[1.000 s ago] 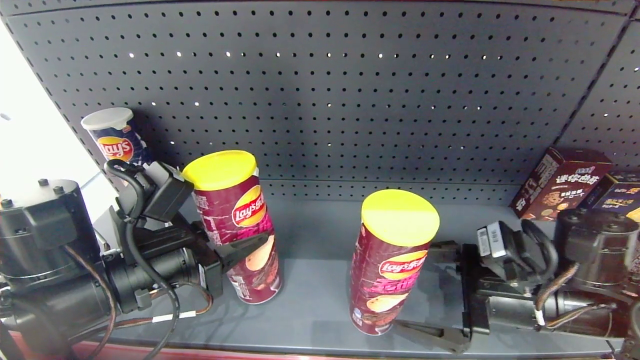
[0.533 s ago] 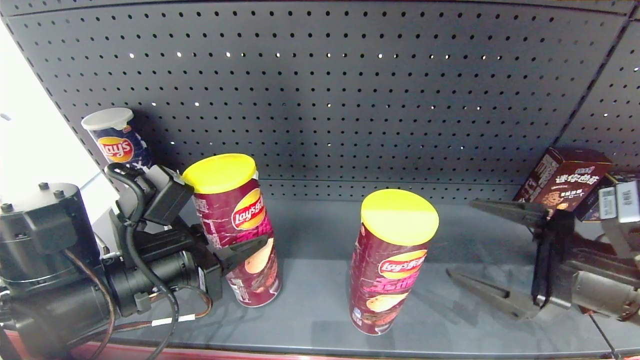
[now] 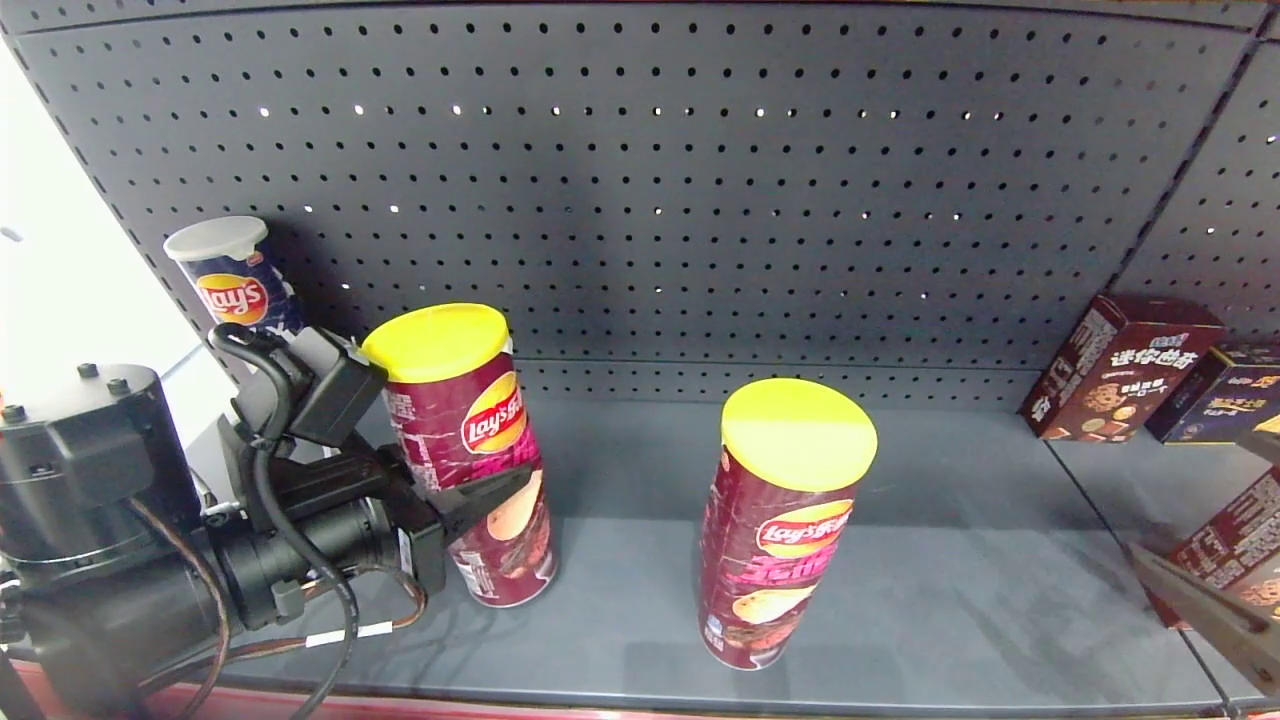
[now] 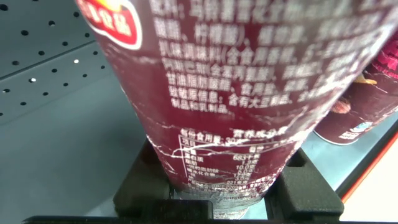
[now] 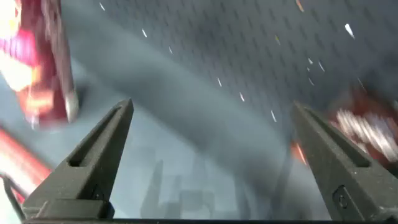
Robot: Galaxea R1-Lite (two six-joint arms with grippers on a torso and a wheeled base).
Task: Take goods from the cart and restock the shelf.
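While its two dark fingers (image 4: 144, 186) press on opposite sides of a tall maroon cardboard crisp tube with a yellow plastic lid (image 3: 470, 420), the left hand (image 4: 225, 186) sits at the near left of the grey metal shelf (image 3: 950, 590), clamped low on the tube's body. The tube is tilted, its lid leaning to the left. Its lower end is down at the shelf floor, though I cannot tell whether it rests there.

To the right, well apart from the held tube, a second maroon tube with the same yellow lid (image 3: 785, 520) stands upright near the middle of the shelf, towards the near edge, with no hand touching it.

At the near right edge of the shelf, the right hand (image 5: 212, 106) has its grey fingers spread wide apart, with nothing between them.

Far left, against the perforated grey back panel (image 3: 650, 200), a small dark-blue tube with a pale grey lid (image 3: 235, 275) stands behind the left arm. At the far right a brown cardboard box (image 3: 1120, 370) stands tilted against the panel, with a dark-blue box (image 3: 1230, 390) just beside it on the right. A reddish-brown box (image 3: 1230, 545) shows nearer, at the right edge, close to the right hand.
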